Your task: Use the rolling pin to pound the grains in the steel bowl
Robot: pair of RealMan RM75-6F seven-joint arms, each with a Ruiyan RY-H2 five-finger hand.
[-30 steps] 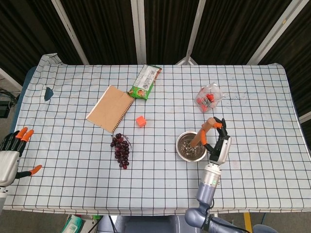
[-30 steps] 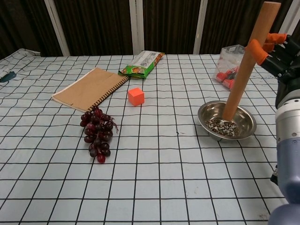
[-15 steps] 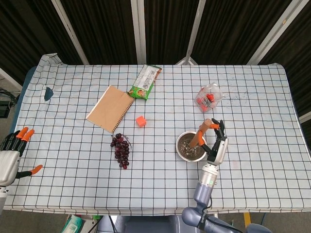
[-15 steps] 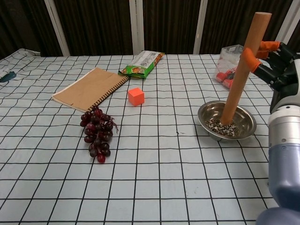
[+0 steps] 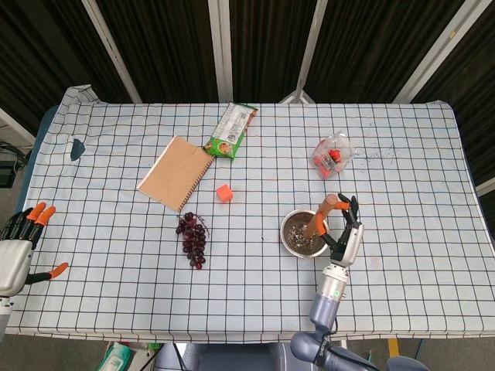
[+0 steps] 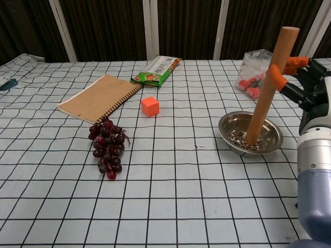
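The steel bowl (image 6: 235, 126) (image 5: 288, 239) sits on the checked cloth at the right, with dark grains (image 6: 238, 139) on its bottom. A wooden rolling pin (image 6: 270, 83) (image 5: 317, 218) stands nearly upright in it, leaning slightly right, its lower end down among the grains. My right hand (image 6: 305, 89) (image 5: 346, 233) grips the pin's upper part from the right, orange fingertips wrapped around it. My left hand (image 5: 17, 246) hangs off the table's left edge, fingers apart and holding nothing; the chest view does not show it.
A bunch of dark grapes (image 6: 106, 145), an orange cube (image 6: 150, 106), a brown notebook (image 6: 98, 96) and a green snack bag (image 6: 157, 70) lie to the left of the bowl. A clear bag with red items (image 6: 253, 72) stands just behind the bowl.
The pin has dropped lower and stands more upright, its tip shifting right in the bowl. My right hand moved down with it. The left hand stayed still.
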